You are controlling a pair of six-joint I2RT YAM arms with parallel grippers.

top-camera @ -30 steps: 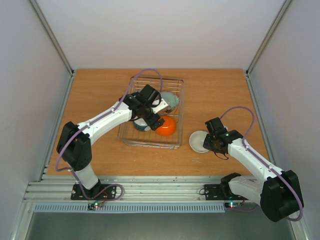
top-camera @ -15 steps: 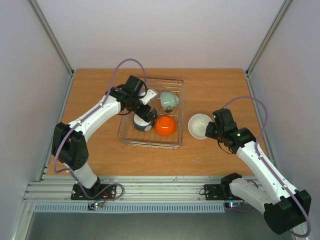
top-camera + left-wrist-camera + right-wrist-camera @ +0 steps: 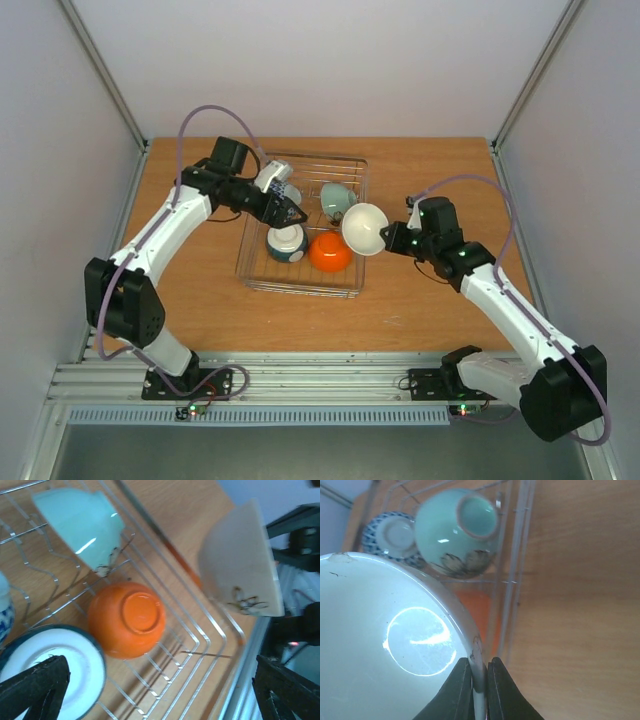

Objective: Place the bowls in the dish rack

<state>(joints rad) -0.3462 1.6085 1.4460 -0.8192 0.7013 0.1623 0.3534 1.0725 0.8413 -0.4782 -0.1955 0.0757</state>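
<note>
A wooden table [image 3: 300, 320] sits between pale walls [image 3: 330, 60], a metal rail [image 3: 320, 385] along its near edge.

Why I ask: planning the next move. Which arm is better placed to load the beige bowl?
Right, probably: the right gripper is shut on the beige bowl at the dish rack's right edge; the left gripper hangs open and empty.

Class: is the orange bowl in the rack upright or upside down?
Upside down: the orange bowl shows its foot ring facing up, rim down on the dish rack wires.
</note>
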